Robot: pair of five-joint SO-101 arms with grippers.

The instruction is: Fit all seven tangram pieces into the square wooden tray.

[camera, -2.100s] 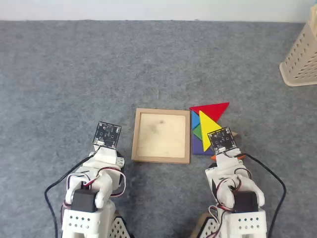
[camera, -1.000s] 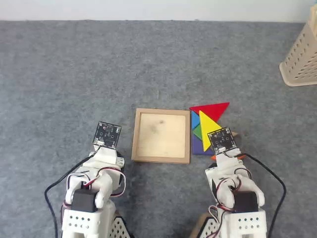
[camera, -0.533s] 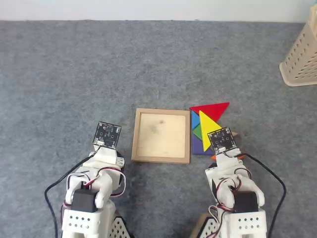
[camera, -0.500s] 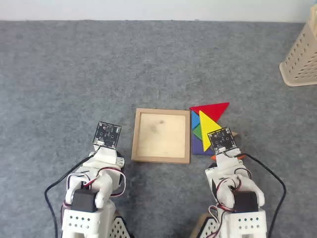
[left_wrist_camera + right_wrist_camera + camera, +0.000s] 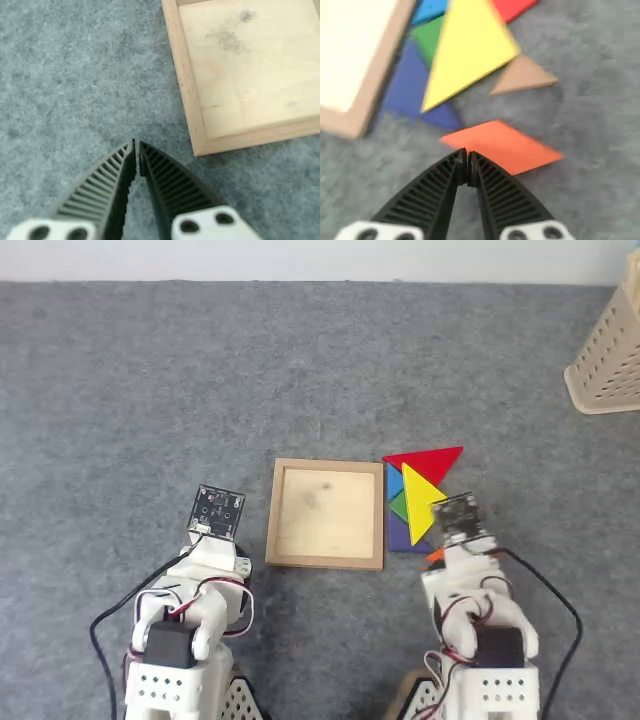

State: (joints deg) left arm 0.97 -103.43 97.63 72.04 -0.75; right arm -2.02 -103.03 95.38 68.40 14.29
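Left gripper (image 5: 136,150): jaws pinched together, nothing between them, over the carpet (image 5: 75,75) just beside the near left corner of the tray (image 5: 186,100).

Right gripper (image 5: 466,160): also closed and empty, tips at the near edge of the orange piece (image 5: 505,145). The view is smeared there, so you can't call whether they touch it or sit just above.

Beyond the orange piece is the tan triangle (image 5: 522,77), a little apart from it. The yellow triangle (image 5: 467,50) overlaps the dark blue piece (image 5: 407,85) and the green piece (image 5: 427,37). The light blue piece (image 5: 427,7) and the red triangle (image 5: 425,458) lie farther on. The cluster sits against the tray's right wall, outside it.

The tray floor is bare wood with no piece in it.

Progress: you have placed none of the seven. All seven count out on the carpet, so the whole fit is left to do. By where your right gripper sits, orange looks the likely first pick.

Far right: a slatted basket (image 5: 610,350), well apart from the work
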